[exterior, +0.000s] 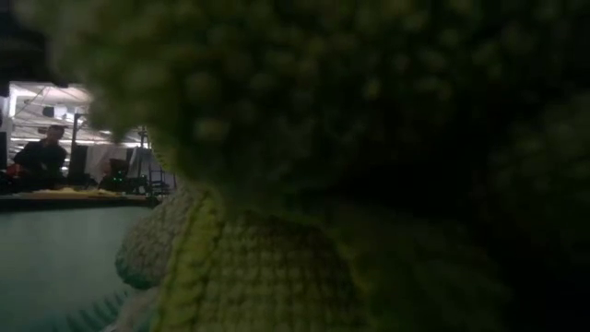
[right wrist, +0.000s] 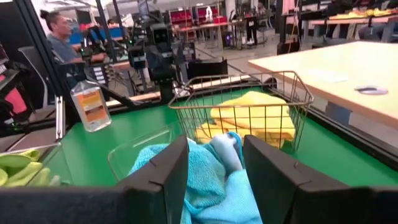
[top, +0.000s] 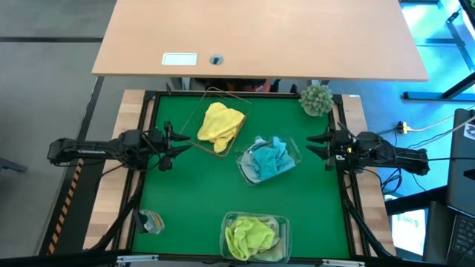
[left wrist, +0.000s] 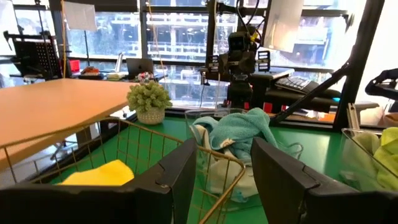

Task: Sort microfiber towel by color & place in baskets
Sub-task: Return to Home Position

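**Sort looks done, return-home step in hand**

We judge every towel binned. Yellow towels (top: 220,122) sit in the wire basket (top: 194,116) upper centre, blue towels (top: 269,158) in the clear tub (top: 296,153) mid-frame, and green towels (top: 251,233) in the bottom tub (top: 284,222). Left gripper (top: 178,142) is mid-left, at the wire basket's corner. Right gripper (top: 313,142) is mid-right, just beside the clear tub. Both are parted partway and empty. Next move needs only parking, no grasp.

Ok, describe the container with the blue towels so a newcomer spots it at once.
On the green mat, look near the middle, slightly toward the right arm. A clear plastic tub sits heaped with light blue towels. The wire basket beside it holds yellow cloth, and the other clear tub holds lime cloth.
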`<state>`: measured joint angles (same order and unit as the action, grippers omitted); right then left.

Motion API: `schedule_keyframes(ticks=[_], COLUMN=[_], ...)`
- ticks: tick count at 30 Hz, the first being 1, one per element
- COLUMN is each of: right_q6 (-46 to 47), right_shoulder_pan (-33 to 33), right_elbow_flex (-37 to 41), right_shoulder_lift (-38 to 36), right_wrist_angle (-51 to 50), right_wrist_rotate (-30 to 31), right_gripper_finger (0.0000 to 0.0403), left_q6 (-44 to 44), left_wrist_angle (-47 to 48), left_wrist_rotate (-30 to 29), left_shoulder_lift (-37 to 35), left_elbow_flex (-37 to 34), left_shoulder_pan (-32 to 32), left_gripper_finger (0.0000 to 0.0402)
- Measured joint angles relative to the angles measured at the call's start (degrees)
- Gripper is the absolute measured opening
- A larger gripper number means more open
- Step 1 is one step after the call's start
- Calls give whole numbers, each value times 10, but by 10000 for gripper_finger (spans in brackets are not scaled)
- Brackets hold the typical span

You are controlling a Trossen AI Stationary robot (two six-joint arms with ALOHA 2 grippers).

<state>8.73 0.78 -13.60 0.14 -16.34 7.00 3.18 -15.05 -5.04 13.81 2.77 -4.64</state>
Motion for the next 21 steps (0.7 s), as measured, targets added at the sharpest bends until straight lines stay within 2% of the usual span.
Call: schedule_keyframes(ticks=[5, 15, 21], right_q6=[3, 38, 50], right_shoulder_pan=[0, 0, 0], right_elbow_flex=[23, 87, 131], right_shoulder_lift=[0, 0, 1], right_wrist_angle=[24, 91, 177], right_wrist_rotate=[-2, -26, -52], right_gripper_finger=[154, 154, 154], left_q6=[11, 12, 12], left_wrist_angle=[-25, -22, -21], left_wrist_rotate=[0, 0, 0], left_shoulder_lift=[-1, -1, -1], left_elbow_flex=[-24, -24, -24], left_shoulder_pan=[0, 0, 0], left_gripper_finger=[147, 147, 147])
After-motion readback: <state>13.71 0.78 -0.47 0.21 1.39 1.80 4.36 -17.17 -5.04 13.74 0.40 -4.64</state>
